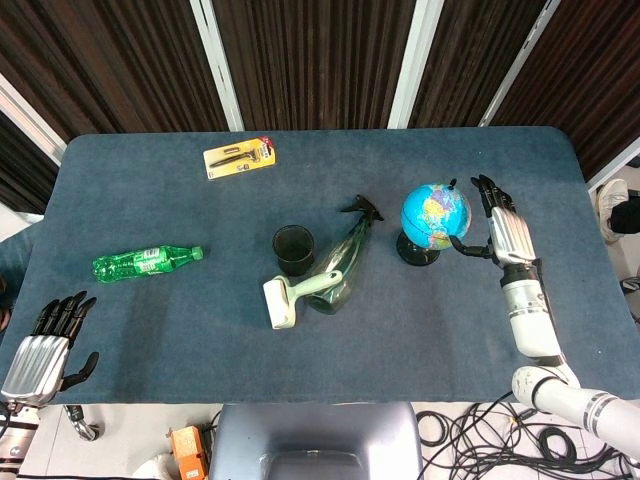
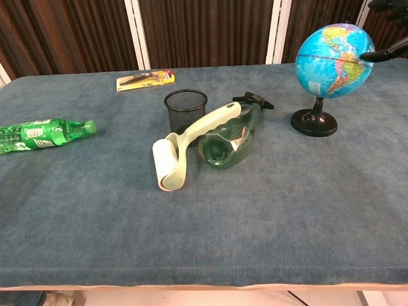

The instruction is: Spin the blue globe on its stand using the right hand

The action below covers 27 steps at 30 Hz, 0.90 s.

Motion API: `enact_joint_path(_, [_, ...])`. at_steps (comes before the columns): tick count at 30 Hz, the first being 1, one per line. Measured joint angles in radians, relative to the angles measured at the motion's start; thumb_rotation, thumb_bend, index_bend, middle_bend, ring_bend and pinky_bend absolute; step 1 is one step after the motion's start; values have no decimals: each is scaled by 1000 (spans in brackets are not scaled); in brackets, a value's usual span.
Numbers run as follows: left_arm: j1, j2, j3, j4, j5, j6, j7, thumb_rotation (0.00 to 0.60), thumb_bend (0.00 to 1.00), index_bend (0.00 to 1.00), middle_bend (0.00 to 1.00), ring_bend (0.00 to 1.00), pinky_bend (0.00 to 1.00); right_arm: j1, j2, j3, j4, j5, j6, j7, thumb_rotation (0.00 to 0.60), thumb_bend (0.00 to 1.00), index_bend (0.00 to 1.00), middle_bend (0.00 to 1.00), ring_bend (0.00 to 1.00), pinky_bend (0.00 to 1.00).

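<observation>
1. My right hand (image 1: 508,233) sits just to the right of the globe (image 1: 435,216), fingers spread and holding nothing, with the thumb reaching leftward toward the ball.

2. The globe stands upright on its black stand (image 1: 417,250) in the right half of the table (image 1: 150,330), beyond and right of the spray bottle (image 1: 343,268) and well apart from everything else.

3. What the next move turns on: the ball lies directly to the left of my palm, at about the same height. In the chest view one dark fingertip (image 2: 382,53) meets, or all but meets, the ball's right edge; I cannot tell whether it truly touches.

4. The globe's spin axis runs tilted from the stand up to the pin at its top, so I judge a sideways sweep of the fingers across the near right face would turn it, rather than a push toward the stand, which might tip it.

5. My left hand (image 1: 45,355) rests at the near left corner, open with fingers apart, far from the globe. The right one is much nearer, as the task asks.

6. The spin itself I judge to be just under way or about to begin.
</observation>
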Motion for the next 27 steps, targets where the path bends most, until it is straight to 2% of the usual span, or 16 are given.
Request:
enact_joint_path(9, [-1,-2,3,-4,-3,-5,13,600,381,61,0,0,2,-3,7,-2,55,25,-26,12,600,180,0,0,0,10])
enact_joint_path(20, [5,7,-1,-4,-13,4,1,600,380,61,0,0,2,24,-20,-10,186,50,-77,-10,600,179,0,0,0,8])
enact_joint_path(27, [9,11,-1,-3,-5,17,-10,600,380,60,0,0,2,-6,18,-28,128,0,-40,-1,600,179,0,0,0,0])
